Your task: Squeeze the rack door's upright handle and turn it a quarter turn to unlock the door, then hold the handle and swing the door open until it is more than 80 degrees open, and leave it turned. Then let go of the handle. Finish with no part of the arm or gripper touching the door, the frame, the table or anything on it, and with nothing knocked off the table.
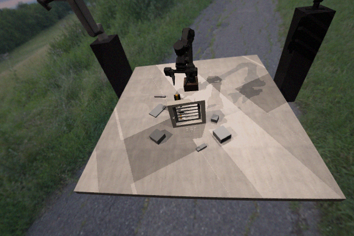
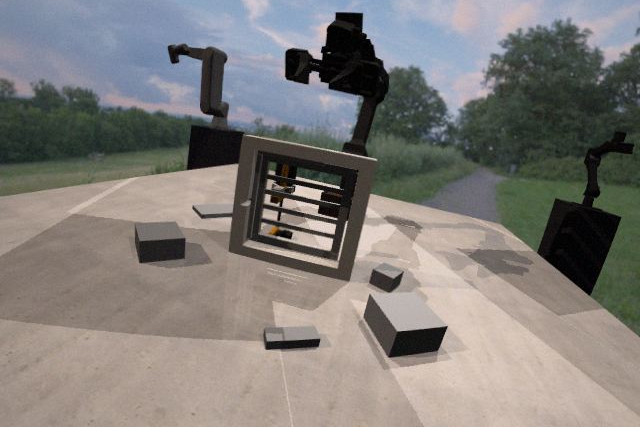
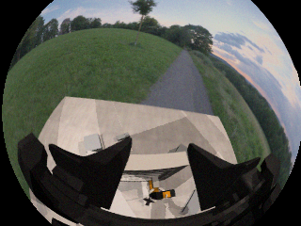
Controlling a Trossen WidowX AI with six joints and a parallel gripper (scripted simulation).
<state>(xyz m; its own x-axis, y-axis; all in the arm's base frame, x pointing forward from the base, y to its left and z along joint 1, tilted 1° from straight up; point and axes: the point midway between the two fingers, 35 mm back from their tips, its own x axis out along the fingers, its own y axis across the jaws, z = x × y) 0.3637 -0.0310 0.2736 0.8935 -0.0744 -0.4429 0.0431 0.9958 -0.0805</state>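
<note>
The pale rack frame (image 1: 203, 113) (image 2: 310, 146) (image 3: 157, 161) stands upright on the table. Its dark barred door (image 1: 199, 111) (image 2: 310, 162) (image 3: 155, 175) appears closed within it. The orange and black handle (image 1: 177, 96) (image 2: 285, 171) (image 3: 166, 193) is on the door's arm side, toward the left in the top and exterior views. It is partly hidden by the bars, and its exact turn is unclear. My gripper (image 1: 180, 84) (image 2: 319, 73) (image 3: 161, 145) is open and empty, above and behind the frame on the arm's side. Its fingers are clear of the handle.
Grey blocks (image 1: 157, 136) (image 1: 222, 134) (image 1: 214, 118) and a small bar (image 1: 201, 147) lie around the frame's far side from my arm. A flat grey plate (image 1: 157, 110) and a thin bar (image 1: 160, 96) lie left of the frame. Two other arms stand on dark pedestals beyond the table.
</note>
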